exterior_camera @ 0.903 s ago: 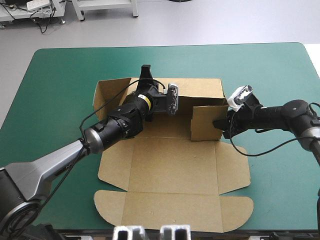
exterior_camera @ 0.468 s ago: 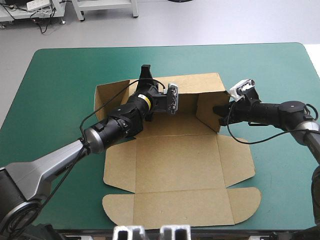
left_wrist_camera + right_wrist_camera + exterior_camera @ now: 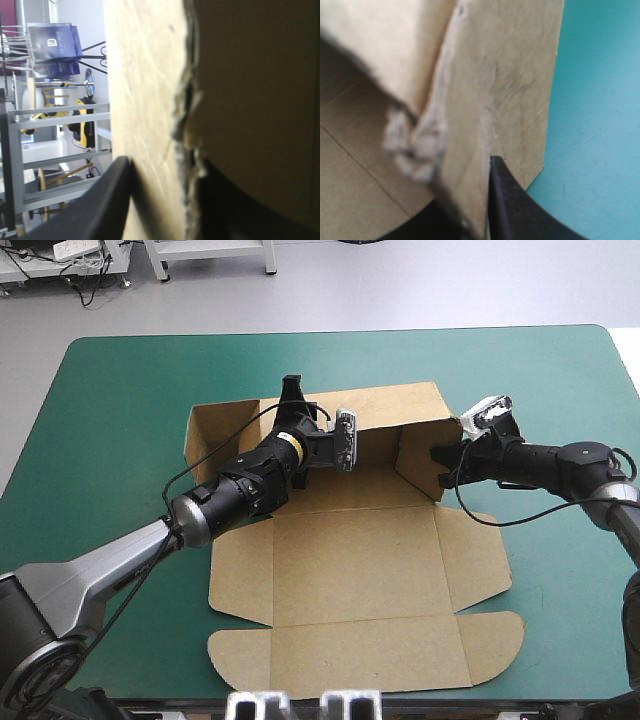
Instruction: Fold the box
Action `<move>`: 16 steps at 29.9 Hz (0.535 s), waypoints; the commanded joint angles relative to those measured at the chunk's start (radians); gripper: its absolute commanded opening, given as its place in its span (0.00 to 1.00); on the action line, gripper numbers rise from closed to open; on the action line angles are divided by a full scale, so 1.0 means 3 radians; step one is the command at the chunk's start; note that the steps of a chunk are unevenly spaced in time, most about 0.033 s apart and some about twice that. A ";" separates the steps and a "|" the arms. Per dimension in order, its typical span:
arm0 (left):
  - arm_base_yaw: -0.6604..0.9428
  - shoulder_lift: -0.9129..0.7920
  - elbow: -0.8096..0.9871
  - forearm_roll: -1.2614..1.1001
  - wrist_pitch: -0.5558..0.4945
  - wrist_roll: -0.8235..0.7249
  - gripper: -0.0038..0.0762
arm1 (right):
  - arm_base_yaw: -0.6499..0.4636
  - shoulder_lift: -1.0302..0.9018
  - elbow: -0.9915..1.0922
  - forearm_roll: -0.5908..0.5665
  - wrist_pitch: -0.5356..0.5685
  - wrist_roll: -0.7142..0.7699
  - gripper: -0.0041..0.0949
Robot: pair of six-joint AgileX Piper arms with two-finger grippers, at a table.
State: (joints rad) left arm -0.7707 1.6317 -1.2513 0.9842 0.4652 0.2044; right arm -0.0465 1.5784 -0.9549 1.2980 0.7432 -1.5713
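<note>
While the brown box (image 3: 350, 570) lies at the middle of the teal-green worktop (image 3: 100, 420), near panels (image 3: 350, 650) flat and far wall (image 3: 400, 405) raised, we note the left hand (image 3: 293, 392) at that wall's top edge, black fingers (image 3: 112, 200) partly open with the board between them. The right hand (image 3: 441, 468) grips the upright flap (image 3: 415, 455) at the wall's right end, board between its fingers.

High view looks down from behind; wrist views hug the box (image 3: 350, 570) (shared by all)
</note>
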 commanded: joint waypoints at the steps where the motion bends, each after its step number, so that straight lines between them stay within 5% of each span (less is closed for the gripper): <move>1: -0.0034 -0.0083 -0.0033 -0.0210 -0.0087 -0.0271 0.62 | 0.0010 -0.0087 -0.0066 0.0198 0.0189 0.0000 0.04; 4: -0.0120 -0.0121 -0.0033 -0.0265 -0.0081 -0.0653 0.64 | 0.0010 -0.0087 -0.0066 0.0198 0.0104 0.0082 0.04; 16: -0.0687 -0.0995 -0.0033 -0.0049 0.0106 -0.0681 0.64 | 0.0010 -0.0093 -0.0066 0.0169 0.0004 0.0304 0.04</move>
State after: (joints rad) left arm -0.9673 1.4267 -1.2336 0.9082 0.5061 0.0243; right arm -0.0465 1.5784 -0.9549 1.3104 0.6929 -1.5140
